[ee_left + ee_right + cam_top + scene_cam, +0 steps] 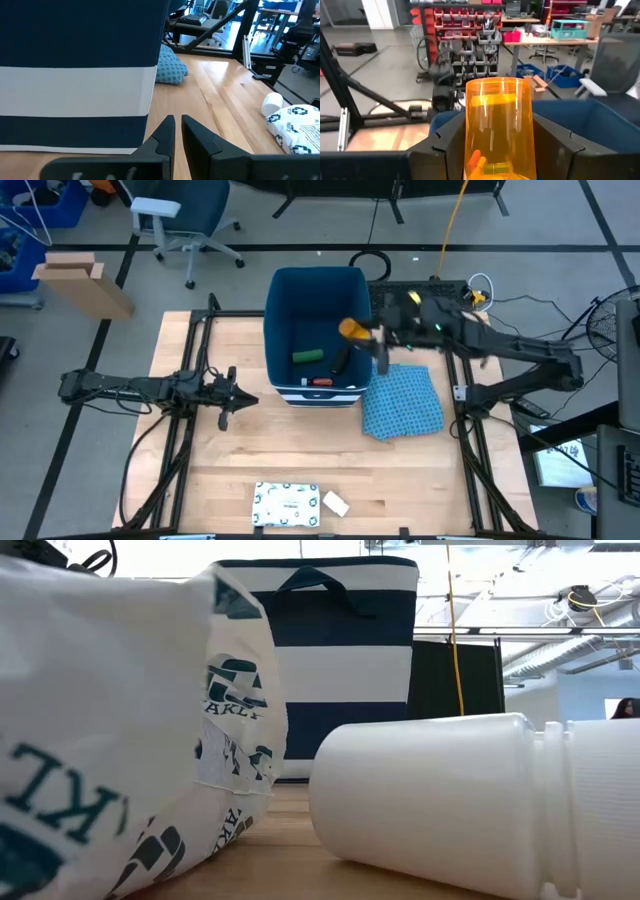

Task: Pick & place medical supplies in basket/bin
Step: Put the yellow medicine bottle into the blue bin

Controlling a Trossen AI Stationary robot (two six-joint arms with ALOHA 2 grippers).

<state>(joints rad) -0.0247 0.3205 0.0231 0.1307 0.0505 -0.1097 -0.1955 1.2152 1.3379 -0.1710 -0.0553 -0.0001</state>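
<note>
One orange pill bottle (353, 330) gripped by the right gripper (372, 338) over the bin's (282, 292) right rim, centre of the high view.

Inside the bin: one green box (306, 356), one red-white tube (319, 382). At bottom centre, one white speckled flat packet (286, 505) and one small white piece (335, 503). The left gripper (236, 400), fingers nearly closed on nothing, stretches level at centre left.

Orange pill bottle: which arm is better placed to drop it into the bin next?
Right. The right gripper grips the orange pill bottle over the rim of the blue bin. The left gripper is shut, holding nothing, outside the bin.
</note>
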